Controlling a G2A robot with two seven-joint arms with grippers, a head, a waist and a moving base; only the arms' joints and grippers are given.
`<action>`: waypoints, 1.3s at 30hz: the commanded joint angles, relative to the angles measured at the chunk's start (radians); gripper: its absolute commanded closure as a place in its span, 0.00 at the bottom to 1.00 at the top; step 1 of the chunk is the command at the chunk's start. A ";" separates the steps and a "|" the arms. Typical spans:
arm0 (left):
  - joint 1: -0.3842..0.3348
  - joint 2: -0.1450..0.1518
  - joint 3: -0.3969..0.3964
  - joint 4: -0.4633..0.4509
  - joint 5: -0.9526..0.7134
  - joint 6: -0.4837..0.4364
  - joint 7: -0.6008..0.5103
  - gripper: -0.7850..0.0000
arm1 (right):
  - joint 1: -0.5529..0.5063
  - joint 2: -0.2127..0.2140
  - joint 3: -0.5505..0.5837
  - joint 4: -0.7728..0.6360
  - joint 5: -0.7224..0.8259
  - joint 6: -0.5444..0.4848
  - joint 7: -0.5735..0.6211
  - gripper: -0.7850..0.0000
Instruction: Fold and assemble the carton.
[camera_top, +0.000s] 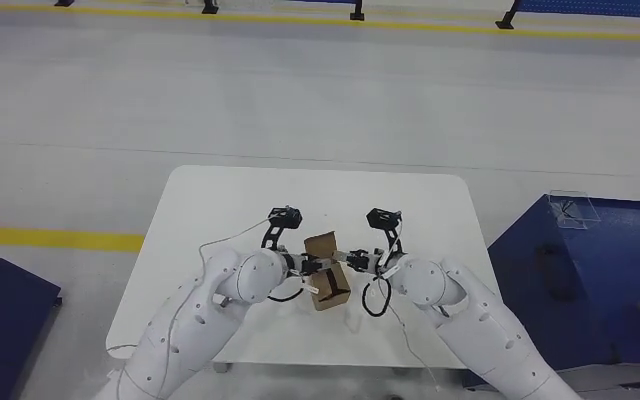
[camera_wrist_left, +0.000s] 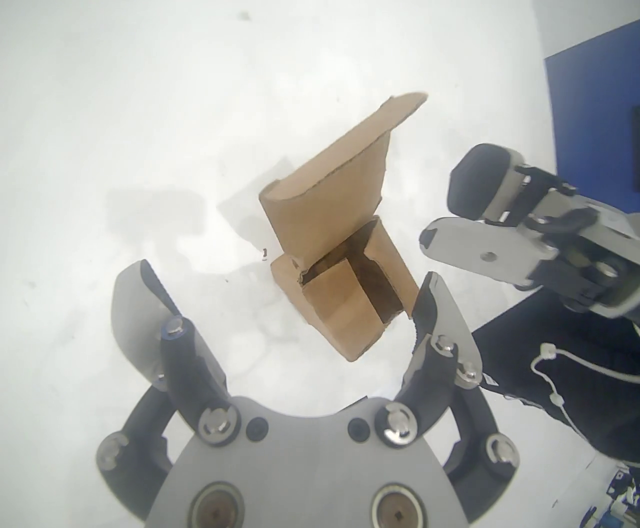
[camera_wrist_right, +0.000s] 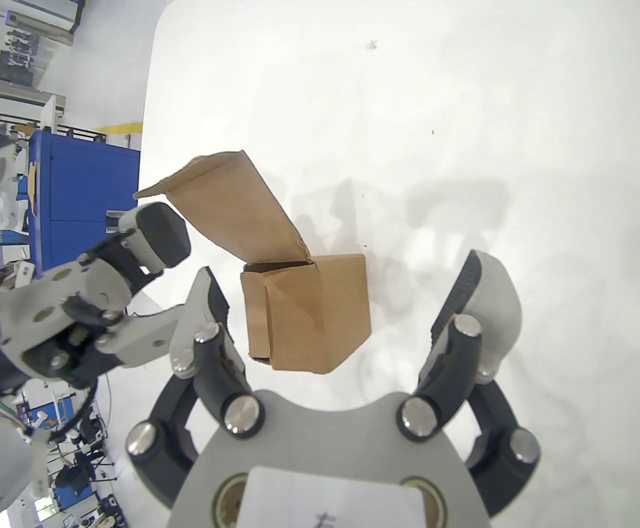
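1. The small brown carton sits on the white table, top flap raised, between both grippers.
2. Left gripper: fingers spread, grasping nothing.
3. Right gripper: fingers spread, grasping nothing.

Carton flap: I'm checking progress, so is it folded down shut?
No, the flap stands raised above the carton, leaving its top open.

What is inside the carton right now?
Through the gaps between the folded inner flaps of the carton, only dark interior shows, with no contents visible. Those flaps cover most of the inside, so emptiness cannot be confirmed. The lid flap stands open.
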 joint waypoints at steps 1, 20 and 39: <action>0.012 0.010 -0.052 0.021 -0.062 -0.151 0.006 0.00 | -0.019 0.002 0.061 -0.001 0.060 -0.003 -0.061 0.00; -0.185 -0.070 0.057 0.459 -0.308 -0.513 0.056 0.89 | -0.130 0.016 0.256 -0.045 0.223 -0.007 -0.081 0.00; -0.064 -0.057 0.007 0.271 -0.284 -0.410 0.209 1.00 | -0.164 0.016 0.346 -0.085 0.275 -0.018 -0.137 0.00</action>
